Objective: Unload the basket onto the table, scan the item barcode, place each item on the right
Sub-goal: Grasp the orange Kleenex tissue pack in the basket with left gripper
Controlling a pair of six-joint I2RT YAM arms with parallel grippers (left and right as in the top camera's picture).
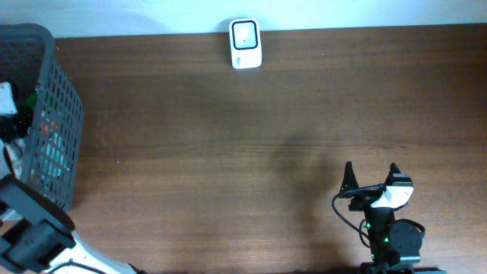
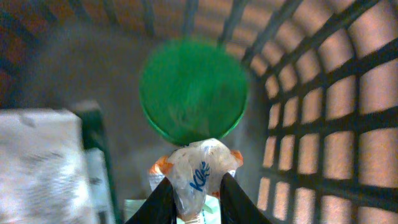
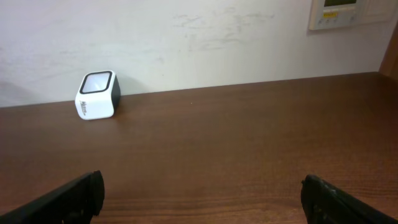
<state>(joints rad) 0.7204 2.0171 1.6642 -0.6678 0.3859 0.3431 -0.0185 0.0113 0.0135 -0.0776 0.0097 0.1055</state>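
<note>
— Where's the item?
— Down in the grey lattice basket (image 1: 55,114) at the table's (image 1: 228,152) left edge. My left gripper (image 2: 197,182) is pinching a crinkly plastic packet (image 2: 199,167) just beside a round green lid (image 2: 193,93). I'd lift straight and gently, since film slips.
— Right gripper (image 1: 371,176)?
— Spread wide, holding nothing. The boxy white scanner (image 1: 245,43) sits at the far edge.

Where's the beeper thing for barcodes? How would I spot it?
Look along the far edge of the brown table, by the wall. The scanner stands alone there: a small white box with a dark-rimmed window, nothing like the grey basket at the left.
</note>
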